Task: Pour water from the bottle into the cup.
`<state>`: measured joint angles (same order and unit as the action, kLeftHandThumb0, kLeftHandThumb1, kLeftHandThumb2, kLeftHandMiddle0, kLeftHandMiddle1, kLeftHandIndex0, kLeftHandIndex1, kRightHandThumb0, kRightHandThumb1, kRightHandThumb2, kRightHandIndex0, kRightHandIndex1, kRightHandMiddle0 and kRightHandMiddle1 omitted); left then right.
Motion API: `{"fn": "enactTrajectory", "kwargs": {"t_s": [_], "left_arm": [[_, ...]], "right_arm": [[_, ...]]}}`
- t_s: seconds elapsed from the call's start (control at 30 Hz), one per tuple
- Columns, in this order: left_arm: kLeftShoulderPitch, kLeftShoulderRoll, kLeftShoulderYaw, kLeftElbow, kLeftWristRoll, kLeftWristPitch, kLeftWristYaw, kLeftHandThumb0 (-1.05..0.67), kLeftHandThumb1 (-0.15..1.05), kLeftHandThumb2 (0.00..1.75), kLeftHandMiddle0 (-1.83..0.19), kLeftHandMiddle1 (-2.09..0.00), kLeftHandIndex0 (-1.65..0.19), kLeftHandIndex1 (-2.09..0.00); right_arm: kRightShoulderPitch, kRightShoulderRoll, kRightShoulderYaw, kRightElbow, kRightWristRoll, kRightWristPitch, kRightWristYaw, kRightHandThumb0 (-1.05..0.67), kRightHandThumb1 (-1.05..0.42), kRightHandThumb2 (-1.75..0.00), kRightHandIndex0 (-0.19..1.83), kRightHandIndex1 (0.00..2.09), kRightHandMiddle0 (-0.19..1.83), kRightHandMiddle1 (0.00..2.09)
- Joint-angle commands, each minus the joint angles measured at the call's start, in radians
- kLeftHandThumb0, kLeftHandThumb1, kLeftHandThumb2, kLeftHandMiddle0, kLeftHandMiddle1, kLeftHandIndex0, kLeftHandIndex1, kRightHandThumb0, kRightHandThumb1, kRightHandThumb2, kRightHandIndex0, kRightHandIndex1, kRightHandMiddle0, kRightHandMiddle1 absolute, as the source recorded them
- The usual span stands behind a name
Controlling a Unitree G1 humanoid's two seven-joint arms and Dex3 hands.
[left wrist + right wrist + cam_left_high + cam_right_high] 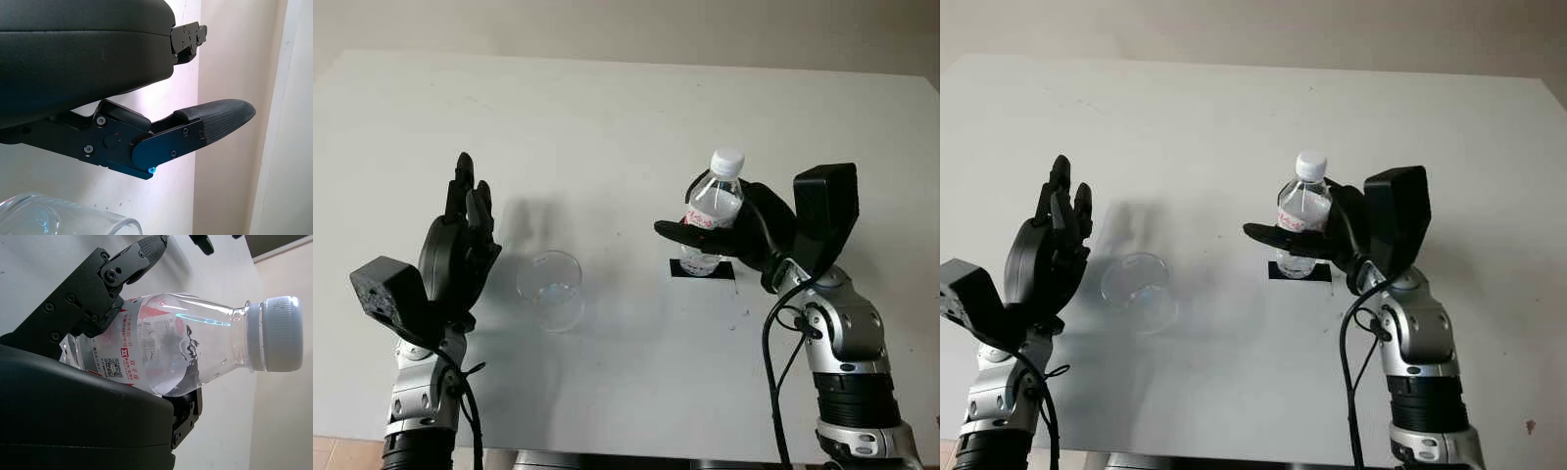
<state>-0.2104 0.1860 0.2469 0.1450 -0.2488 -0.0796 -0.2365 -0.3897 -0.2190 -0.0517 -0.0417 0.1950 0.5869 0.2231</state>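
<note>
Right hand (729, 235) wraps the upright, capped bottle (714, 211) over a black mark (702, 269) on the tabletop (626, 108); the cup (550, 289) stands well to its left, just beside the open, raised left hand (460, 245)

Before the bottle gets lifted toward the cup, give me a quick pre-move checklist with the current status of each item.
1. Right hand wrapped around the bottle: ok, fingers on both sides.
2. Bottle upright on its black mat: ok.
3. Cap removed for pouring: not ok, the white cap is on.
4. Cup upright, mouth up, apart from the bottle: ok.
5. Left hand steadying the cup: not ok, it is open beside the cup, not touching.
6. Water level in the bottle: cannot tell.
</note>
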Motion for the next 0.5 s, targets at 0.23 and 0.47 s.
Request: {"fn": "enactTrajectory", "kwargs": {"t_s": [0.23,0.47], "left_arm": [[0.002,0.028,0.004,0.003,-0.006,-0.003,-0.014,-0.83,1.05,0.75,0.17,-0.05,0.19,-0.05],[-0.001,0.03,0.001,0.001,-0.002,0.005,-0.009,-0.84,1.05,0.75,0.16,-0.06,0.18,-0.06]], "right_arm": [[0.088,0.025,0.034,0.02,-0.032,-0.064,-0.006,-0.25,-1.05,-0.22,0.98,2.09,0.55,2.09],[0.134,0.051,0.04,0.029,-0.058,-0.123,-0.041,-0.3,-1.03,-0.07,0.14,2.09,-0.1,2.09]]}}
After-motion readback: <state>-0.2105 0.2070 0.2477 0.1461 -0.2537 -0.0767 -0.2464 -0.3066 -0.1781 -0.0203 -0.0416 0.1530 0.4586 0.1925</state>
